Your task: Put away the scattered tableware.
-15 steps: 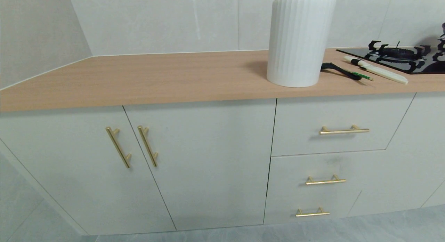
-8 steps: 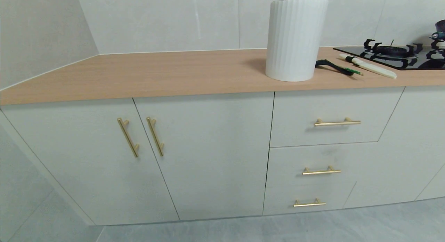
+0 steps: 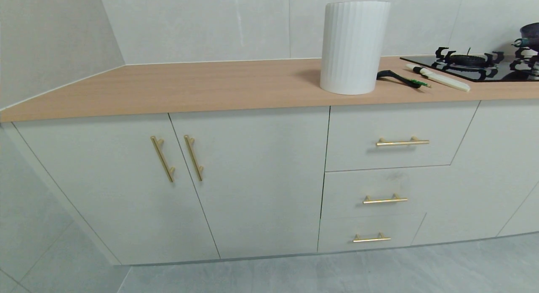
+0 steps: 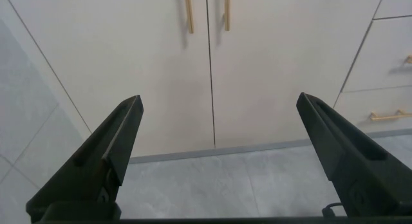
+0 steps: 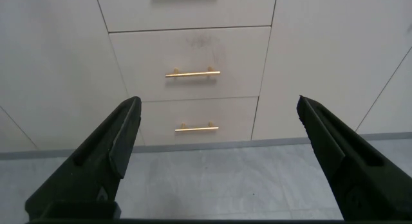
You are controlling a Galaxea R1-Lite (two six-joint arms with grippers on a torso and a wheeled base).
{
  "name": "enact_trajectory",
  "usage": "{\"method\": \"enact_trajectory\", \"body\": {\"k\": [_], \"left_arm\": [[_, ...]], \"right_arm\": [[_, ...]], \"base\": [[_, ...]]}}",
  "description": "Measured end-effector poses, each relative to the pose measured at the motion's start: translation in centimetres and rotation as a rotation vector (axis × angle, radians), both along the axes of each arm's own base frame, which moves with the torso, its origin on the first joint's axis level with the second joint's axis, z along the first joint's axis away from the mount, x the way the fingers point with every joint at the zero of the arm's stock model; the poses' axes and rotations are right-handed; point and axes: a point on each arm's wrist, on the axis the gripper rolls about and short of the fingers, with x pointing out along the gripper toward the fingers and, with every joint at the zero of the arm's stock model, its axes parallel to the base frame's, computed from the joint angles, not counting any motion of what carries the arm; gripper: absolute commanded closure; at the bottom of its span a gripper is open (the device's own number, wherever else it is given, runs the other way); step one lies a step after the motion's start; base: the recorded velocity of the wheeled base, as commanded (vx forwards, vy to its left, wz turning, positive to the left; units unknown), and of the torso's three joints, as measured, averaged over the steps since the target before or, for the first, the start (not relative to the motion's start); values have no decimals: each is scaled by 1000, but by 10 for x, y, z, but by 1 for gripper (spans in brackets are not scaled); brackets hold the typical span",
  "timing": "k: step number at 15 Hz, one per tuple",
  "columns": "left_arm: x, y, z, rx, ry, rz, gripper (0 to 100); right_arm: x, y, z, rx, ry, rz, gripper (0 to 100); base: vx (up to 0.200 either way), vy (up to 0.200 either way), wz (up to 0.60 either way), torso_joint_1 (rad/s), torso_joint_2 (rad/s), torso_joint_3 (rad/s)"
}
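Head view has shifted over the last second: camera motion, the objects are unmoved. The black curved utensil (image 3: 399, 78) and cream flat utensil (image 3: 442, 79) lie on the light wooden countertop (image 3: 189, 86) beside the white ribbed cylindrical container (image 3: 353, 46). The left gripper (image 4: 217, 100) and right gripper (image 5: 217, 102) are low before the cabinet fronts (image 3: 252, 179), jaws released, empty. Judged: repositioning, no pickup begun.

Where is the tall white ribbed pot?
In the head view, the tall white ribbed pot stands on the wooden countertop, right of centre, with a black-handled utensil lying beside it toward the black stove.
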Motion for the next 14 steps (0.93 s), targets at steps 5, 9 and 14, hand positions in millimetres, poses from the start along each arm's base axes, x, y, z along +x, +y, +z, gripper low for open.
{"method": "enact_trajectory", "body": {"k": [5,9,14], "left_arm": [[0,0,0,-2,0,0,0],[0,0,0,-1,0,0,0],[0,0,0,-2,0,0,0]], "right_arm": [[0,0,1,-1,-4,-2,0],[-1,0,40,46,-28,32,0],[67,4,98,43,266,105,0]], "base": [[0,0,0,0,0,0],[0,0,0,0,0,0],[0,0,0,0,0,0]]}}
